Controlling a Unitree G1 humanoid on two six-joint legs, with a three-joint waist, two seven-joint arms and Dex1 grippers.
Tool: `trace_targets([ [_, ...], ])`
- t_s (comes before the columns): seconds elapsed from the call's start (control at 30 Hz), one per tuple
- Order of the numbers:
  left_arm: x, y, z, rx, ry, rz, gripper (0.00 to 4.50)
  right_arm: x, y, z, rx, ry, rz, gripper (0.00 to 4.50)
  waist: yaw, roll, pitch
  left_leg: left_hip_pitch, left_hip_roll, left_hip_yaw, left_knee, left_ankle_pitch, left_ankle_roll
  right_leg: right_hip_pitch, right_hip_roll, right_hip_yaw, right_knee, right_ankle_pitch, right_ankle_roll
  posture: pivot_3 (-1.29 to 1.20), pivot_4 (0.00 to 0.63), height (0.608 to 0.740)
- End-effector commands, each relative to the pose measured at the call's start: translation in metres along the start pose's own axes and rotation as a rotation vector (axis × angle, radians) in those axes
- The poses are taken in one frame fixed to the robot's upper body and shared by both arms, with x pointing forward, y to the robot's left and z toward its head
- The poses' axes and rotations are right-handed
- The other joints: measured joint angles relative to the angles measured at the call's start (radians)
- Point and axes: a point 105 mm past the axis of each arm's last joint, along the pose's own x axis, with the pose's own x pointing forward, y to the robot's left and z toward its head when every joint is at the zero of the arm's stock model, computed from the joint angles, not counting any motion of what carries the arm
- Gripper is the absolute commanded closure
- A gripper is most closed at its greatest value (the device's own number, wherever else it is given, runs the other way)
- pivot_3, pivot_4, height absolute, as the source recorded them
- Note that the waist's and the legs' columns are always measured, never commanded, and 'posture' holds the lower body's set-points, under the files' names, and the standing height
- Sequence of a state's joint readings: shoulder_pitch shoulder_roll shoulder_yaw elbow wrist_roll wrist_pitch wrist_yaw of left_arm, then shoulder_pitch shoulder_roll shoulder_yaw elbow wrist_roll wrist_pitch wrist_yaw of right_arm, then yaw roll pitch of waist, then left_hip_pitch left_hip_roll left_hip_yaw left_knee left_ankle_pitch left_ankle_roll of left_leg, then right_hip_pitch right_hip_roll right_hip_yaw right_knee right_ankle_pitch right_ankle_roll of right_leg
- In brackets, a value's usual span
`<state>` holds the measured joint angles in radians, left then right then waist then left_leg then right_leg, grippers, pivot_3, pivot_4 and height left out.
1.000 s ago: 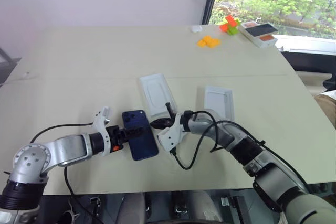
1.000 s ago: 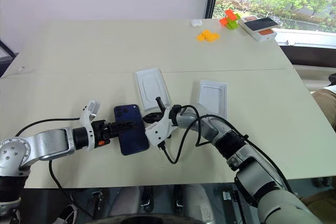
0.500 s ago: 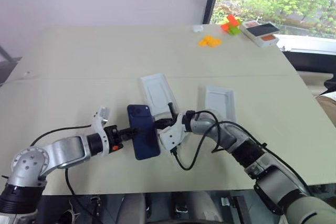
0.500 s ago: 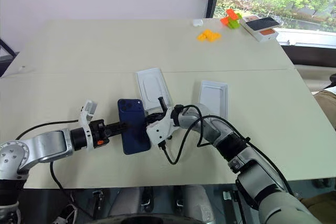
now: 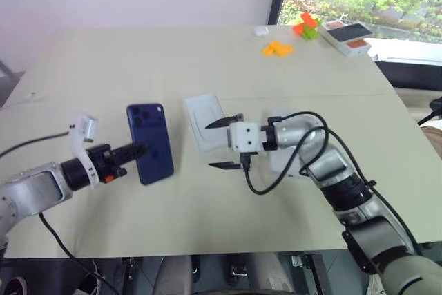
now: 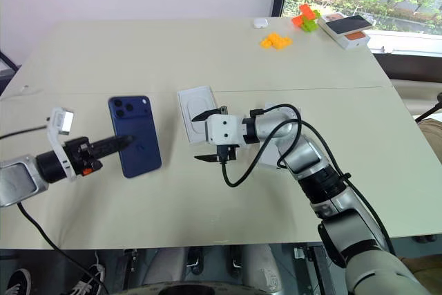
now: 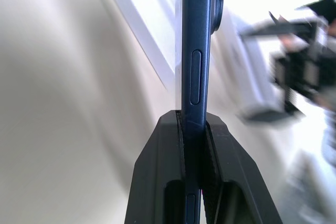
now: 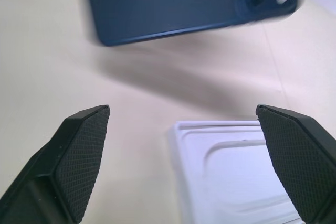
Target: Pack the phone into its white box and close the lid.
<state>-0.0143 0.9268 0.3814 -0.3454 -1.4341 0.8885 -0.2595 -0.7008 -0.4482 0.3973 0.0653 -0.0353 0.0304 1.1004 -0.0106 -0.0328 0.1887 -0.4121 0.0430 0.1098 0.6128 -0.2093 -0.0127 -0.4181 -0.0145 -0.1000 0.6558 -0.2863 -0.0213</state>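
Left gripper [image 5: 140, 148] clamped on the phone's [image 5: 150, 143] edge, fingers [image 7: 173, 171] pinching both faces, phone lifted off the table [image 5: 103, 67], camera bump toward the far end, glossy back facing the head camera. Right gripper [image 5: 224, 143] wide open, holding nothing, fingers pointing at the phone from its right, clear gap between them. White insert [image 5: 204, 121] lies flat just behind the right gripper's fingers. A white tray [image 5: 286, 164] sits on the table mostly hidden behind the right wrist; can't tell box or lid. Orange blocks [image 5: 277, 49] and a white box [image 5: 348, 36] with a dark phone on it at the far right.
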Motion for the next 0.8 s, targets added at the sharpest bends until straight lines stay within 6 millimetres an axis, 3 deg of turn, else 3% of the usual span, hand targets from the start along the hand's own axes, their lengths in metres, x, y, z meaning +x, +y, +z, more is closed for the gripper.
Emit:
trace_targets([
  [0.03,0.0,-0.004,0.023,0.13,-0.115,-0.011,4.5,0.01,-0.004,-0.005,0.0,0.038,0.03,0.07,0.0,-0.001,0.0,-0.002,0.0,0.0,0.0,0.0,0.001,-0.001,0.0,0.0,0.0,0.001,-0.001,0.0,0.15,0.737],
  [0.2,0.003,0.004,0.031,0.094,-0.178,0.001,4.5,0.022,-0.01,-0.022,0.087,0.128,0.097,0.07,-0.004,-0.001,0.0,-0.011,0.0,0.001,0.001,0.002,0.001,-0.009,0.0,0.0,0.0,0.002,0.0,0.0,0.15,0.737],
  [0.33,0.006,0.005,0.033,0.091,-0.198,0.012,4.5,0.026,-0.014,-0.023,0.169,0.149,0.152,0.07,-0.003,-0.001,0.0,-0.011,0.0,0.001,0.002,0.002,0.001,-0.01,0.0,-0.001,0.0,0.002,0.0,0.0,0.15,0.737],
  [0.6,0.009,0.002,0.027,0.053,-0.202,0.015,4.5,0.025,-0.006,-0.026,0.236,0.188,0.27,0.07,-0.003,-0.001,0.0,-0.011,0.0,0.001,0.003,0.001,0.002,-0.01,0.0,-0.001,0.002,0.003,0.002,0.0,0.15,0.737],
  [0.8,0.013,0.005,0.029,0.04,-0.213,0.034,4.5,0.026,-0.011,-0.043,0.247,0.275,0.242,0.07,-0.003,-0.001,0.0,-0.01,0.001,0.001,0.007,0.001,0.001,-0.01,0.0,-0.001,0.007,0.003,0.002,0.0,0.15,0.737],
])
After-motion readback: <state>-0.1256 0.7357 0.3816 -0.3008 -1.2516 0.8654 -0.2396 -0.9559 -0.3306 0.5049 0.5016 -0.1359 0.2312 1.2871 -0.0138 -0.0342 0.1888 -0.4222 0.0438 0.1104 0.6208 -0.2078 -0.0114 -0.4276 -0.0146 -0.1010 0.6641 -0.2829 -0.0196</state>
